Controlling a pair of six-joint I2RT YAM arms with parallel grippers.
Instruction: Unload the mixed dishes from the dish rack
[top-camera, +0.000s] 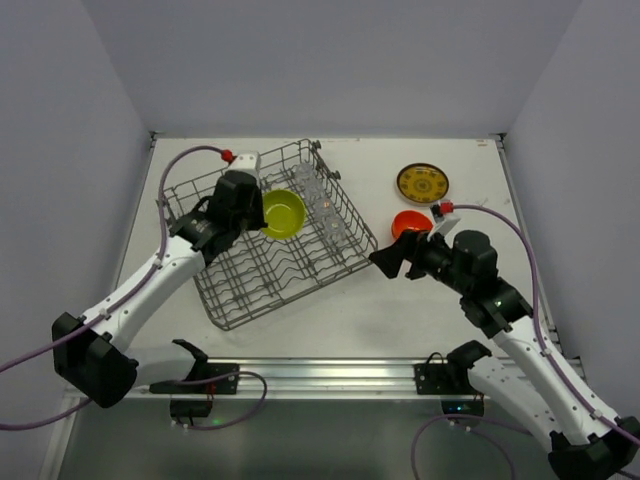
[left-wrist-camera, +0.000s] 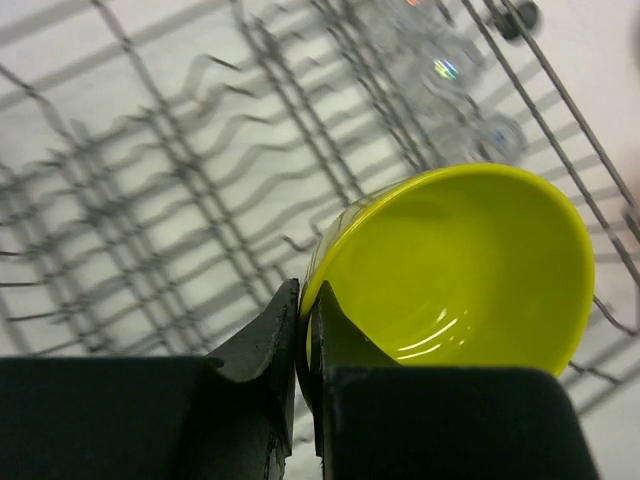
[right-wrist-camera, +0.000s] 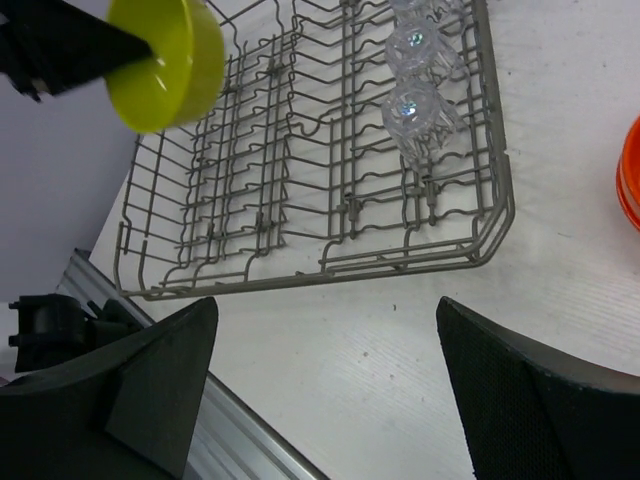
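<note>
My left gripper is shut on the rim of the lime-yellow bowl. The bowl is tilted over the far part of the grey wire dish rack. Four clear glass cups stand in a row along the rack's right side. My right gripper hangs open over bare table just right of the rack, with nothing between its fingers. An orange bowl sits on the table behind it. A brown-gold patterned plate lies farther back.
The rack sits turned at an angle on the white table. A metal rail runs along the near edge with the arm bases. Grey walls enclose the left, back and right sides.
</note>
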